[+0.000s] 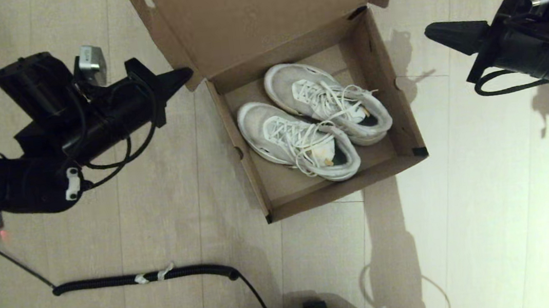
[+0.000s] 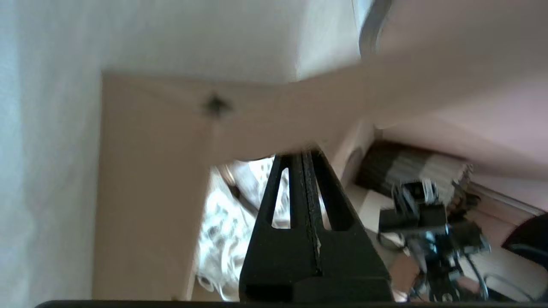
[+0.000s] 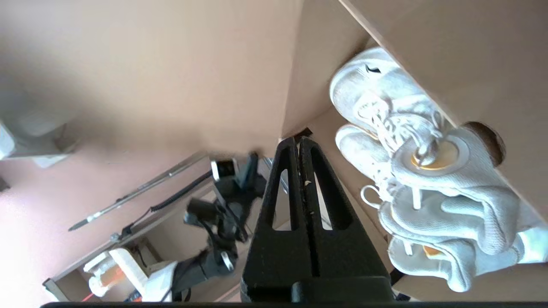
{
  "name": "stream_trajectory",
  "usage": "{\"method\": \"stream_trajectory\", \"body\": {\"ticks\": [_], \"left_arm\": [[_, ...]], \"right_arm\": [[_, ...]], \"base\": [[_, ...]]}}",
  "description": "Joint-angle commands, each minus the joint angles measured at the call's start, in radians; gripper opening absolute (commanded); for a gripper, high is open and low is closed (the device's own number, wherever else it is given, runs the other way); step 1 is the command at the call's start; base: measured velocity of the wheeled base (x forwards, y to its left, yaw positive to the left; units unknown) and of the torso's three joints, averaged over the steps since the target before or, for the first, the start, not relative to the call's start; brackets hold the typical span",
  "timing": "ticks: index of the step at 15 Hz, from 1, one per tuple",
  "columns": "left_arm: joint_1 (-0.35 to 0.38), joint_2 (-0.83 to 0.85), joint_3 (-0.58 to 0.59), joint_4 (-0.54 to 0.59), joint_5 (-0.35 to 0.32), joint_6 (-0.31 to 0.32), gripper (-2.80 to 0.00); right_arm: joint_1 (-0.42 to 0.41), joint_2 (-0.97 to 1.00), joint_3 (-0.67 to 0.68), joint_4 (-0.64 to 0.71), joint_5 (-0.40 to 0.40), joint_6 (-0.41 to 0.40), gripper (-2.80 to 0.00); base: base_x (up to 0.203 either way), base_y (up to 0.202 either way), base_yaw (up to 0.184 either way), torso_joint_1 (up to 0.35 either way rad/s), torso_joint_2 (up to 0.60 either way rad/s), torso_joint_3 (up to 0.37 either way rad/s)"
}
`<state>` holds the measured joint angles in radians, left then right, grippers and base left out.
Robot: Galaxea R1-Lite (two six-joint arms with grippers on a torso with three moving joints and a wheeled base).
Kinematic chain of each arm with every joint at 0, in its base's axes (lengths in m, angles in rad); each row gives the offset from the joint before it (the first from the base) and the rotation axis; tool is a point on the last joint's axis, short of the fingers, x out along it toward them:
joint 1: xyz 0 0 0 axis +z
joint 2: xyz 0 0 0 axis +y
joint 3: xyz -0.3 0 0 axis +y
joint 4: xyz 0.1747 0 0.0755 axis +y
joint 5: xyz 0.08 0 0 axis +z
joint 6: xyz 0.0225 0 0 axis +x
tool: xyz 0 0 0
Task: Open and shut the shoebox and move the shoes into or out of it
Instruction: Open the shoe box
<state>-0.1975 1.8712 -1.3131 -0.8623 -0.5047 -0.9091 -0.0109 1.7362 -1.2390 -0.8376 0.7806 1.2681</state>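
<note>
We see shoebox [image 1: 390, 84] lid cropped at top; shoes [image 1: 312, 118] inside, no readable brand; left tool [image 1: 178, 77], right tool [image 1: 439, 32] both closed, empty.

The shoes [image 1: 314, 118] lie side by side in the shoebox [image 1: 249, 162] on the floor [image 1: 469, 230]. The left gripper [image 1: 183, 75] sits just left of it, the right gripper [image 1: 434, 32] apart on its right.

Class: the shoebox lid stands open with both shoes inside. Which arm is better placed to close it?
Probably the left: its end effector, shut, sits by the lid's edge; the right end effector hangs apart from the shoebox.
</note>
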Motion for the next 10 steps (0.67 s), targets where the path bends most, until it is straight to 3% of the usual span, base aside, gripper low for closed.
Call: {"method": "stream_trajectory", "body": {"ticks": [1, 3, 6, 8, 10], "left_arm": [[0.010, 0.051, -0.072, 0.020, -0.003, -0.005, -2.80], [0.010, 0.064, -0.066, 0.026, -0.002, -0.005, -2.80], [0.010, 0.035, 0.086, 0.025, 0.006, 0.013, -2.80], [-0.005, 0.032, 0.193, 0.020, 0.072, 0.118, -2.80], [-0.044, 0.037, 0.240, 0.014, 0.125, 0.173, -2.80]], "right_arm": [[-0.001, 0.012, 0.006, -0.005, 0.004, 0.005, -2.80], [-0.004, 0.024, 0.031, -0.005, 0.003, -0.048, -2.80], [-0.026, 0.097, 0.059, 0.034, 0.003, -0.291, -2.80], [-0.029, 0.134, 0.067, 0.085, -0.003, -0.473, -2.80], [-0.029, 0.158, 0.076, 0.110, -0.009, -0.585, -2.80]], "base": [[0.000, 0.000, 0.000, 0.000, 0.00, 0.000], [0.000, 0.000, 0.000, 0.000, 0.00, 0.000], [0.000, 0.000, 0.000, 0.000, 0.00, 0.000], [0.000, 0.000, 0.000, 0.000, 0.00, 0.000], [0.000, 0.000, 0.000, 0.000, 0.00, 0.000]]}}
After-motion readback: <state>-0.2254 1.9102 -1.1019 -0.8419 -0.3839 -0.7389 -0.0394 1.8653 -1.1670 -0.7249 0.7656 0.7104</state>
